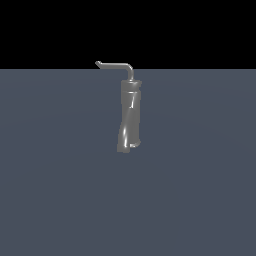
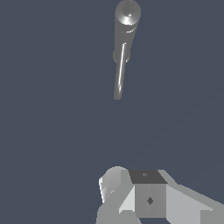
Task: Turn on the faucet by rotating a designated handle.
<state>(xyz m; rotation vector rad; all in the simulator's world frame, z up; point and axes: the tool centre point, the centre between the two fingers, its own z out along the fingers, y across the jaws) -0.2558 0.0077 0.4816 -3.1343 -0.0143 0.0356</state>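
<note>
gripper (image 2: 131, 192): only partly visible in wrist view, open or closed unclear, well short of handle (image 1: 116, 65) | faucet (image 1: 129, 117): upright mid-worktop (image 1: 60, 190) | advice: meet rod near upturned tip, push sideways.

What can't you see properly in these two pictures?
- The gripper: absent from the exterior view; in the wrist view the picture's edge cuts it off, so open or shut cannot be told.
- The faucet: in the wrist view it is seen from above, so its column is foreshortened and its base is hidden.
- The handle: the upturned tip is small in the exterior view but can be made out; in the wrist view it is just a thin streak.
</note>
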